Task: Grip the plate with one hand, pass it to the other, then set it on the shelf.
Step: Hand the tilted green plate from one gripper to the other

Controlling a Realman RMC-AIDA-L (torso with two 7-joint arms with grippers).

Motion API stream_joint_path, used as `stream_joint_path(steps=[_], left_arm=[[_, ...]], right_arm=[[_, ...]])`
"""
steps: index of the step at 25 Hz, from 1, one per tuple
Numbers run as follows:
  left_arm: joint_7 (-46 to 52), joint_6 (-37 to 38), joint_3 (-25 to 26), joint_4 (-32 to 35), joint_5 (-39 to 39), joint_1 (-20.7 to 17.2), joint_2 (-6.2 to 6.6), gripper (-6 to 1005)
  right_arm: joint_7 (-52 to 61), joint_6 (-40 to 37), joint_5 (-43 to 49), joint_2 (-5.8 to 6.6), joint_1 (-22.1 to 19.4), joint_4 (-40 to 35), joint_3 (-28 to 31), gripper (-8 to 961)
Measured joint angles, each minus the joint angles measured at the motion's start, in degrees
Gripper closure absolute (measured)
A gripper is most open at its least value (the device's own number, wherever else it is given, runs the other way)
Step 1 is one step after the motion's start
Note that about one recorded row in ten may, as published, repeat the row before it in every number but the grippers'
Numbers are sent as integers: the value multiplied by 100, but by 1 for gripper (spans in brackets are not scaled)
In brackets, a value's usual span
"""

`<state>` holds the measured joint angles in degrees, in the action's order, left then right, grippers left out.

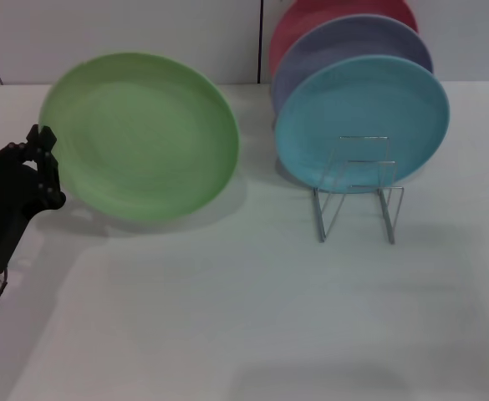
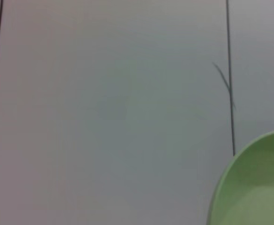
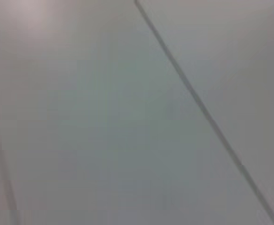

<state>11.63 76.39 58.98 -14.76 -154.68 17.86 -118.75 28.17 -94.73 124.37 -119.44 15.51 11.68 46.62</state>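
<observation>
Head view: plate (image 1: 140, 134) apparently in left gripper (image 1: 45, 167)

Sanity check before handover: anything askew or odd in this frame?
Nothing damaged or spilled. The green plate is held up, tilted off the table, by the left claw at its rim. The wire shelf stands upright, with blue, purple and red plates leaning behind it. Right claw is out of view.
</observation>
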Motion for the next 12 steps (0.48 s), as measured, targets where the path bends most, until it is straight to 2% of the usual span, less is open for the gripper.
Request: stream_joint_path(steps=[5,12], left_arm=[[-578,4,-103,-15,13,1,-16,967],[-847,14,-102,-77,42,6,-17,967]], right_arm=[[-6,-279,0,-1,-104,78,-649,314],[-145,-287,0,-4,-120,369,-1337,318]])
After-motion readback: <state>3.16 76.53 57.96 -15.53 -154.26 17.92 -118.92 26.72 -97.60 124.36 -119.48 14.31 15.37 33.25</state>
